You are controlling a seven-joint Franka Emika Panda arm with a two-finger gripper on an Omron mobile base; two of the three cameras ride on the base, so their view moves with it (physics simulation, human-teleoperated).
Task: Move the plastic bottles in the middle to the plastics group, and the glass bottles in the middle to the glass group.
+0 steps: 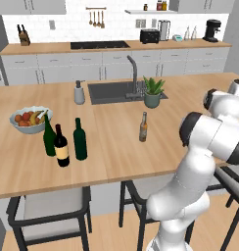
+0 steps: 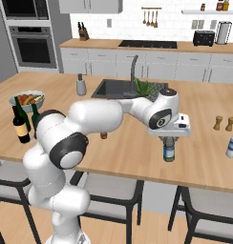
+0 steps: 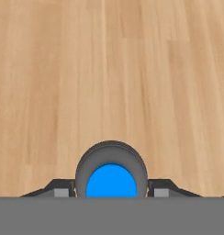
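My gripper (image 2: 169, 139) is shut on the neck of the small clear plastic bottle (image 2: 169, 152) with a blue label, held upright at the counter's front edge; whether it touches the wood I cannot tell. From the hand, the bottle's round top (image 3: 111, 176) sits between my fingertips (image 3: 162, 189). The slim brown glass bottle (image 1: 143, 127) stands mid-counter. A dark green wine bottle (image 1: 80, 139) stands right beside the glass group: a green wine bottle (image 1: 49, 137) and a near-black one with a red top (image 1: 61, 146). A white and blue bottle (image 2: 232, 145) stands at the far right.
A fruit bowl (image 1: 30, 119) sits behind the glass group. The sink (image 1: 116, 91), a potted plant (image 1: 153, 92) and a soap dispenser (image 1: 79, 93) are farther back. Two small shakers (image 2: 223, 123) stand near the right end. Stools (image 1: 50, 208) line the counter's front.
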